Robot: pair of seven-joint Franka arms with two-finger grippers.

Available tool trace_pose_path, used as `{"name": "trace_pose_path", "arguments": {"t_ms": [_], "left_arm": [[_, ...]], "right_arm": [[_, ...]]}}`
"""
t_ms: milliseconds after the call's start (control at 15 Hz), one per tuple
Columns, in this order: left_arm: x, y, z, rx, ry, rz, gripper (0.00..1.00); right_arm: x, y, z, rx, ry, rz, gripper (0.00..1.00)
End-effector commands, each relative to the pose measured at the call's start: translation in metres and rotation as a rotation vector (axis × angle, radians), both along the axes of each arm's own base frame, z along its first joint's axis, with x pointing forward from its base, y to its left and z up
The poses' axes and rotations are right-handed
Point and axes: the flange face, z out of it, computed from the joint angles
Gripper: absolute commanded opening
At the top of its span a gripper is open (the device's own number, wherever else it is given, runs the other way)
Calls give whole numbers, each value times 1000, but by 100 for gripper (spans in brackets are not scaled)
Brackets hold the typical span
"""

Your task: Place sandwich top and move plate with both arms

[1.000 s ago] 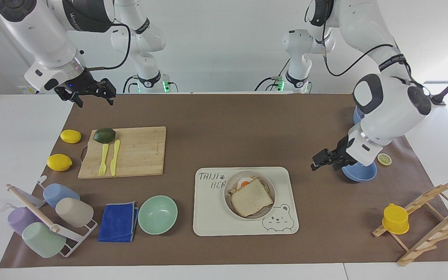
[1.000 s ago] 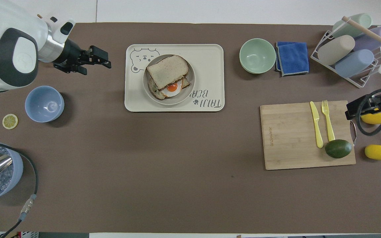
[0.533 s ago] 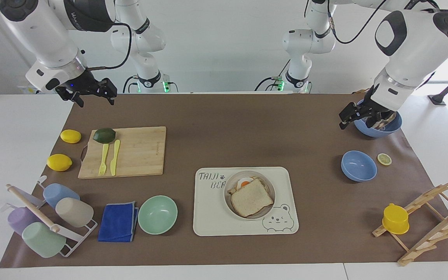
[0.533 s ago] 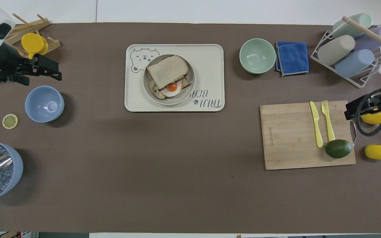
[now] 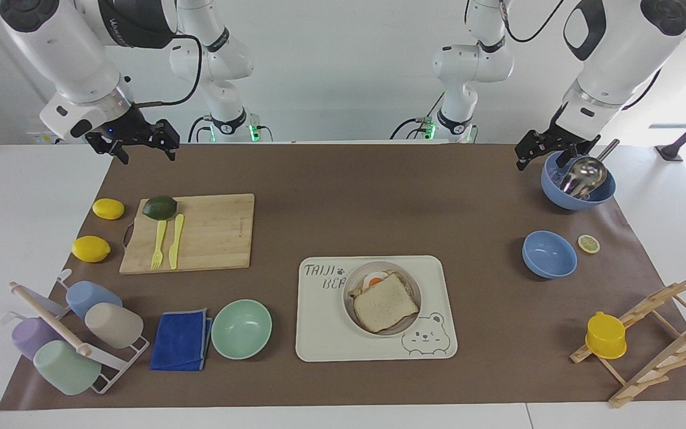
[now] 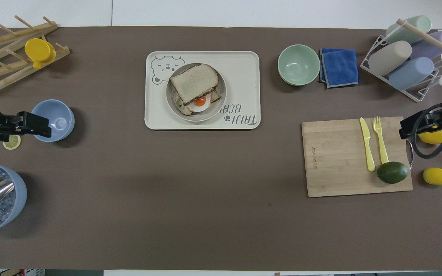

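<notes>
The sandwich top (image 5: 386,302) is a plain white bread slice. It lies on the egg slice (image 5: 374,280) in the round beige plate (image 5: 349,311), which sits on the bear tray. It also shows in the overhead view (image 6: 194,81), with the plate's rim (image 6: 221,102) around it. My left gripper (image 5: 536,156) is open and empty, raised at the left arm's end of the table, over the rim of a small blue bowl in the overhead view (image 6: 33,125). My right gripper (image 5: 143,149) waits open and empty in the air past the cutting board's end (image 6: 413,128).
The cream bear tray (image 5: 325,322) holds the plate. A mint bowl (image 5: 241,328), a blue cloth (image 5: 181,340) and a cup rack (image 5: 69,333) stand beside it. Also here are a cutting board (image 5: 212,232) with cutlery and an avocado, two lemons, a small blue bowl (image 5: 549,254), a ladle bowl (image 5: 578,185) and a wooden rack (image 5: 646,333).
My left gripper has drawn away from the tray, risen and swung back toward the robots at its own end of the table. The sandwich, the plate and the right arm have not moved.
</notes>
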Motion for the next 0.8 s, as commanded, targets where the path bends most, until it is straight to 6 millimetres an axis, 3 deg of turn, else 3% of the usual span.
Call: {"name": "trace_pose_path", "arguments": {"t_ms": [0,267,733], "left_arm": [[11,10,26,30,16,1,100],[11,13,17,35,49,3,100],[15,14,16,30,46,-6,100]], "right_arm": [[-6,1,4,9,-5,21,100],[-19,5,3,12,9,27,100],[-18,6,5,11,-3,33,100]]}}
